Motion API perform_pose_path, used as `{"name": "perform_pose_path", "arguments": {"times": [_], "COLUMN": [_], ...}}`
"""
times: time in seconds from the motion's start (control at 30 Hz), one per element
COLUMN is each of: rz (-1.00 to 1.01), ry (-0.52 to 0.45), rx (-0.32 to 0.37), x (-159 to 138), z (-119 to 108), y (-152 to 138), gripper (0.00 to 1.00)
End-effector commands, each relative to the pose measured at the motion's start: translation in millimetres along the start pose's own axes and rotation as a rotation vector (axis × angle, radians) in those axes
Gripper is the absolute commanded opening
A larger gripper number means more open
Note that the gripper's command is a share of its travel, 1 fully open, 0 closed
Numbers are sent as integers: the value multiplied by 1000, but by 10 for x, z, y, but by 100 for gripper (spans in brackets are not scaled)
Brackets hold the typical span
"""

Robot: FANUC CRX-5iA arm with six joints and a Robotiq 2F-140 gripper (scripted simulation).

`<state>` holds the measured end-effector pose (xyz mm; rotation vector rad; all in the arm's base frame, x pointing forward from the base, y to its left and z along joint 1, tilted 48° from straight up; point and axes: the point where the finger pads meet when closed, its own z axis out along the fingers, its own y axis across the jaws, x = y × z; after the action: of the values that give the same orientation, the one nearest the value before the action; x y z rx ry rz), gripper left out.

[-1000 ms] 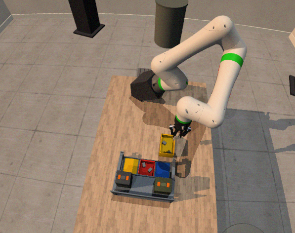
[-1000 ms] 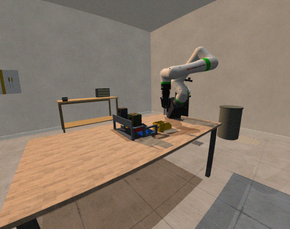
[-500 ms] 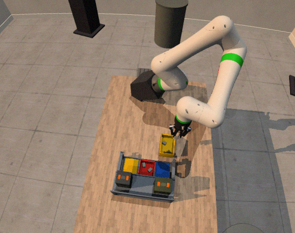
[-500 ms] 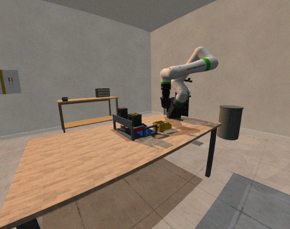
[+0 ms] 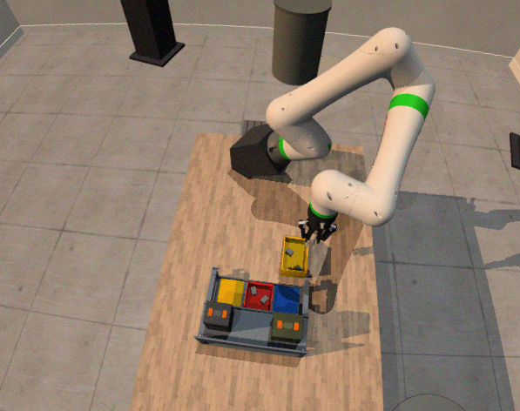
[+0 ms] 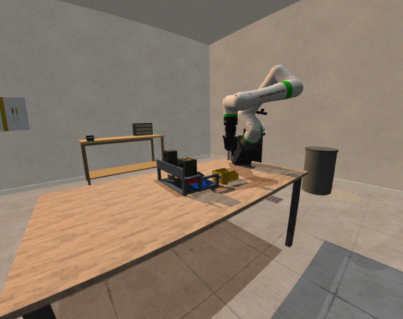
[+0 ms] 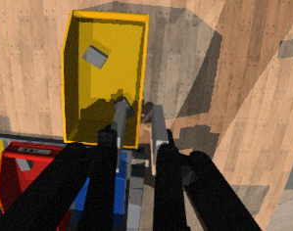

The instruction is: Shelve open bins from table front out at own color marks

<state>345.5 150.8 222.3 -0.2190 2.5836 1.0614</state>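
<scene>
The yellow bin [image 5: 294, 256] stands on the table just before the shelf's right end, with small grey parts in it. It also shows in the side view [image 6: 225, 175] and in the wrist view [image 7: 106, 75]. The red bin [image 5: 258, 295] sits in the shelf's middle place, with grey parts inside. The yellow-marked place [image 5: 230, 291] at the left and the blue-marked place [image 5: 287, 299] at the right hold no bin. My gripper [image 5: 315, 239] [image 6: 229, 149] hovers well above the yellow bin's right wall, toward its far right corner. Its fingers stand a little apart, one over each side of the bin's right wall, and hold nothing.
The grey shelf [image 5: 255, 311] carries a dark box [image 5: 218, 314] at the left and a green box [image 5: 287, 327] at the right on its upper board. The robot's base [image 5: 255, 154] stands at the table's far end. A round drum [image 6: 319, 169] stands on the floor.
</scene>
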Motion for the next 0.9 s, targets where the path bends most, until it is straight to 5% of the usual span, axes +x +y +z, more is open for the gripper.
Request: {"name": "perform_pose_path", "arguments": {"times": [0.0,0.87], "rz": [0,-1], "ry": [0,1], "rx": [0,1], "x": [-2,-3], "z": [-1,219], "y": [-1,4], "gripper": [15,15]}}
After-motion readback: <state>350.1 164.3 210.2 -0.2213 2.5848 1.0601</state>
